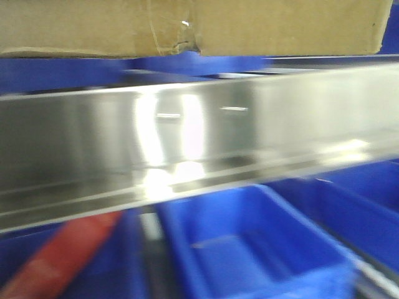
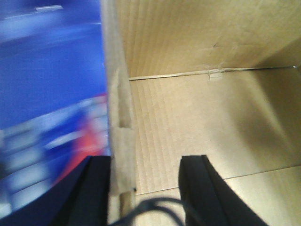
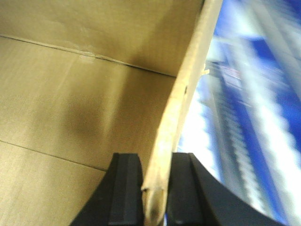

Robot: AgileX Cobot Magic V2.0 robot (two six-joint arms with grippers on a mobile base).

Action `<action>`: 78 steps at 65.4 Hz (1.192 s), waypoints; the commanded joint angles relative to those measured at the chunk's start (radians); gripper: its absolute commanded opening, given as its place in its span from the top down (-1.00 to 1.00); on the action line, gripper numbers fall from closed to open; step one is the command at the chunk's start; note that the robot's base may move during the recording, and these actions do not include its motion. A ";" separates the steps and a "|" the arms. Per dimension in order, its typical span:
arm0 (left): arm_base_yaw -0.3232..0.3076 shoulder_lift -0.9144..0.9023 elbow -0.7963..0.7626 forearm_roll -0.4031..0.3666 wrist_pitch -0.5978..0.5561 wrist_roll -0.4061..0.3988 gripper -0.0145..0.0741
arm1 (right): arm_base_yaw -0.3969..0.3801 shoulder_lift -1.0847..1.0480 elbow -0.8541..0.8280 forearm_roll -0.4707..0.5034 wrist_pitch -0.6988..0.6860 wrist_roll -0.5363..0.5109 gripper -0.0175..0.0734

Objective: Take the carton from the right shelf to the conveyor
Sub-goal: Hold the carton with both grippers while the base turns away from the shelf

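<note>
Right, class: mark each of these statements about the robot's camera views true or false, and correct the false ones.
1. The right gripper has the carton wall pinched between its fingers. True.
2. The carton is packed with goods. False: the inside that the wrist views show is bare cardboard.
3. In the front view, blue bins sit below the metal rail. True.
4. The left gripper hangs wholly outside the carton. False: it straddles the wall, one finger inside and one outside, with a gap on the inner side.
5. In the front view, the carton is under the metal rail. False: it is above it.
</note>
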 commanded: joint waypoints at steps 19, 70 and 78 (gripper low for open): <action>-0.017 -0.011 -0.005 -0.081 -0.066 0.029 0.69 | 0.004 -0.009 -0.003 0.043 -0.085 -0.024 0.76; -0.017 -0.011 -0.005 -0.066 -0.066 0.029 0.69 | 0.004 -0.009 -0.003 0.043 -0.085 -0.024 0.76; -0.017 -0.011 -0.005 -0.066 -0.066 0.029 0.69 | 0.004 -0.009 -0.003 0.043 -0.085 -0.024 0.76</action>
